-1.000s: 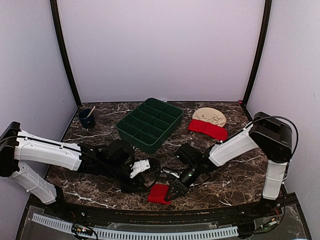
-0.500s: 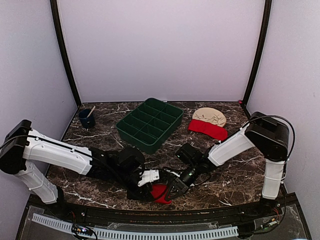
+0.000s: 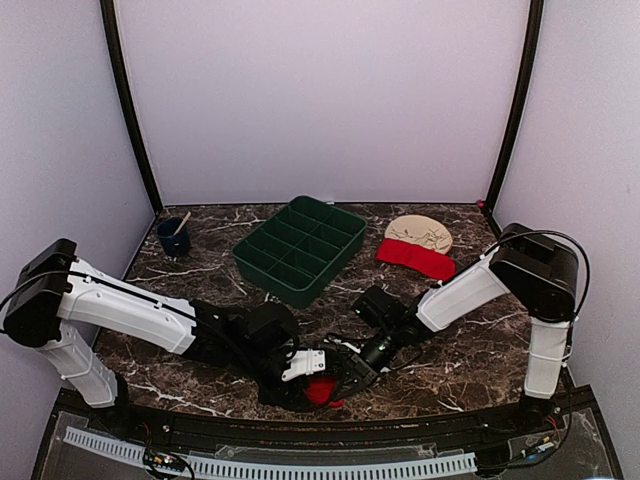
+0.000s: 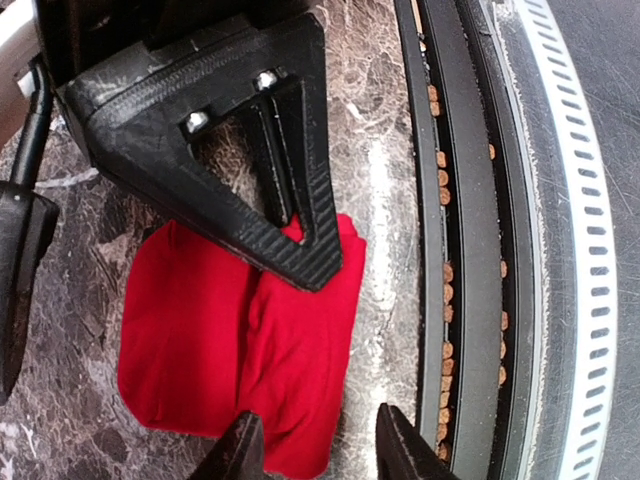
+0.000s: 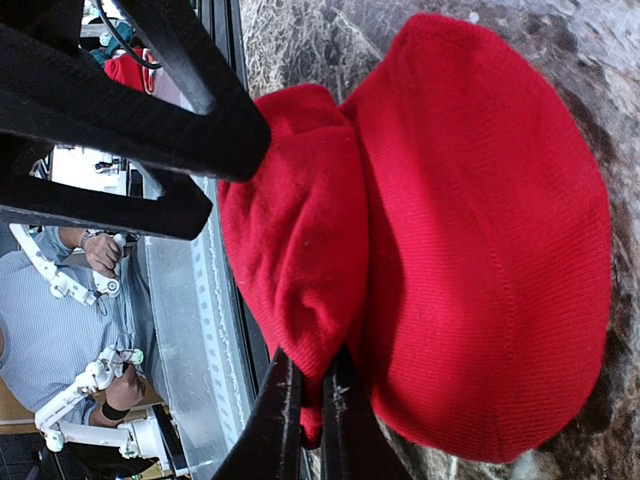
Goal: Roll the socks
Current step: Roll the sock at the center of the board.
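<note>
One of the socks is a bright red bundle [image 4: 235, 345] on the marble table close to its front edge, mostly hidden under both grippers in the top view [image 3: 320, 391]. My right gripper [image 5: 310, 405] is shut on a fold of that bundle [image 5: 470, 250], and its black finger [image 4: 270, 160] rests on top of the fabric. My left gripper [image 4: 320, 455] is open beside it, one fingertip [image 4: 245, 450] over the bundle's edge, the other over bare table. A second red sock [image 3: 415, 258] lies flat at the back right.
A green compartment tray [image 3: 300, 247] stands at the back middle, a dark blue cup [image 3: 173, 237] at the back left. A beige cloth [image 3: 420, 232] lies behind the flat sock. The table's black front rim [image 4: 470, 250] runs right beside the bundle.
My left arm has reached to the right, up to the red bundle, and now covers most of it from above. The right gripper has stayed gripping the bundle in place.
</note>
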Robot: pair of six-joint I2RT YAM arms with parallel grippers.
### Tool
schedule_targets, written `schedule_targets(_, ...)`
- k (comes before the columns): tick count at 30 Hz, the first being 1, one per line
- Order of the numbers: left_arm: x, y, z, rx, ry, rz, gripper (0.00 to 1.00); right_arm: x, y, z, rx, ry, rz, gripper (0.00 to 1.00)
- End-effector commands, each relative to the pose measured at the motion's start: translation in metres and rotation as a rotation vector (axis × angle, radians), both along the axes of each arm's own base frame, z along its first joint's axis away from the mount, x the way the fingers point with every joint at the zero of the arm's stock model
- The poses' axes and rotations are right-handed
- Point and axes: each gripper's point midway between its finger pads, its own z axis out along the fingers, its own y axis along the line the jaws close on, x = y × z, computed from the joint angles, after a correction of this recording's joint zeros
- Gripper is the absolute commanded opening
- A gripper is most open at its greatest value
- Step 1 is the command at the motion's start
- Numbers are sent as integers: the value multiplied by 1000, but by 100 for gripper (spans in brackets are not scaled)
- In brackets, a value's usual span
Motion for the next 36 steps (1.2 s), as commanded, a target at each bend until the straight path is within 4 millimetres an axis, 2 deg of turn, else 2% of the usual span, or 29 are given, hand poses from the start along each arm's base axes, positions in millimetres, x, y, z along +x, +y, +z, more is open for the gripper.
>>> schedule_targets(1, 0, -5, -1, 4, -16, -27, 40, -1, -6, -10, -31, 21, -7, 3)
schedule_targets(6, 2, -6, -11, 25, -34, -28, 40, -2, -7, -11, -33, 23, -6, 3)
schedule_targets(11, 8, -10, -11, 20, -64, -23, 40, -2, -8, -11, -33, 23, -4, 3)
schedule_targets(19, 4, -8, -21, 55, -39, -46, 38, -3, -9, -11, -33, 21, 2, 3)
schedule_targets(24, 1, -2, -29, 83, -23, -46, 34, -4, -10, -11, -33, 21, 2, 3)
schedule_targets(29, 1, 0, -28, 80, -17, -37, 29, -3, -10, -12, -35, 21, -1, 3)
schedule_targets(36, -6, 2, -37, 113, 40, -43, 18, -1, -10, -12, -43, 13, -11, 6)
